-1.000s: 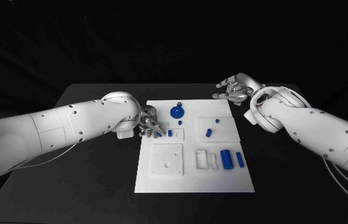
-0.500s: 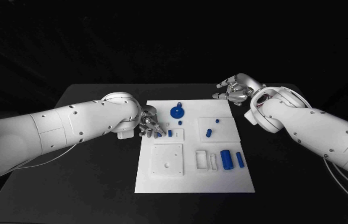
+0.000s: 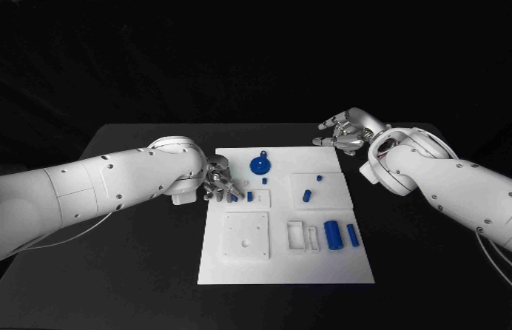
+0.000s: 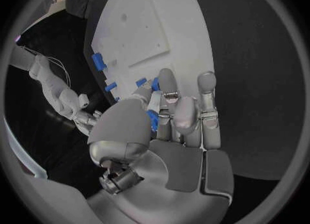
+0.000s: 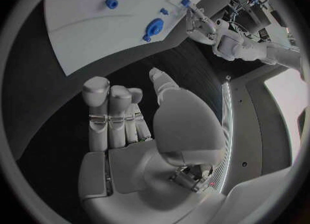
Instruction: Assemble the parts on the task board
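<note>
Blue plastic against matte white: small blue part (image 4: pixel 153 119) pinched between thumb and fingers of the left hand (image 3: pixel 221 184), at the left edge of the task board (image 3: pixel 286 267), just left of centre frame. Judged to be the fetching or seating step for that piece, not yet set down. Next move likely calls for carrying it over a matching recess and lowering it squarely, with a light touch since the piece is tiny and smooth. Right hand (image 3: pixel 343 132) raised over the black worktop (image 3: pixel 139 271) off the board's upper right corner, holding nothing, fingers loosely apart. Elsewhere on the board: round blue disc with a knob (image 3: pixel 260 165) near the top, short blue peg (image 3: pixel 307 194) at centre right, two blue cylinders (image 3: pixel 340 234) at lower right beside a white rectangular frame (image 3: pixel 300 236), flat square plate (image 3: pixel 246 235) with a small hole. Hard, glossy, rigid surfaces throughout.
</note>
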